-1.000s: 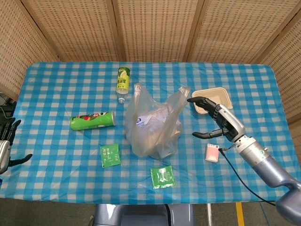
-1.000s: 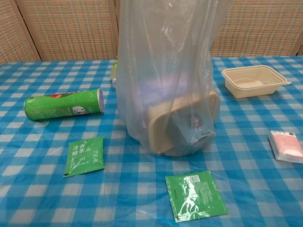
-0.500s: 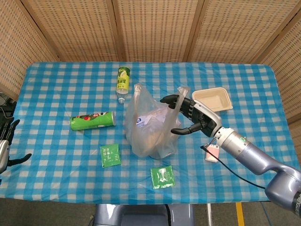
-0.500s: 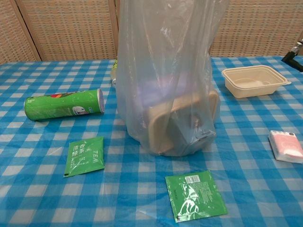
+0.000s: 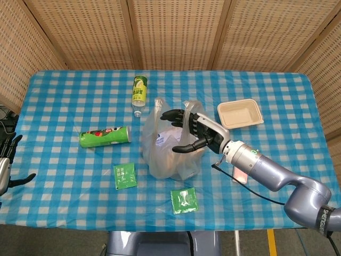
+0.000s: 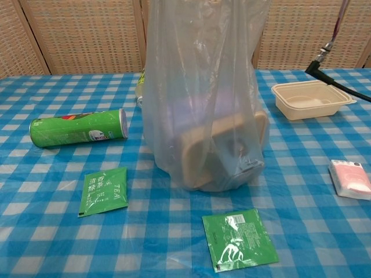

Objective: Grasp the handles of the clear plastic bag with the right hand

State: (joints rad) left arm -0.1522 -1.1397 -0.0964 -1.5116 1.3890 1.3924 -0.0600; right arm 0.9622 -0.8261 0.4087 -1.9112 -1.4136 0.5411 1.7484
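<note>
The clear plastic bag (image 5: 169, 145) stands upright mid-table with a tan box (image 6: 223, 147) inside; it fills the centre of the chest view (image 6: 203, 87). Its left handle (image 5: 157, 104) sticks up free. My right hand (image 5: 193, 130) hangs over the bag's top right, fingers spread toward the left and thumb below, pressing against the right handle (image 5: 193, 105) without closing on it. The chest view shows only a black cable (image 6: 327, 55) of the right arm. My left hand (image 5: 7, 165) hangs above the table's left edge, fingers apart and holding nothing.
A green chips can (image 5: 105, 136) lies left of the bag, with a bottle (image 5: 139, 90) behind. A tea packet (image 5: 124, 176) and a green packet (image 5: 184, 200) lie in front. An empty tan container (image 5: 240, 113) and a pink packet (image 6: 351, 178) sit to the right.
My right hand has swept left from beside the tan container to the bag's top, pushing the right handle leftward. The left hand has stayed put.
</note>
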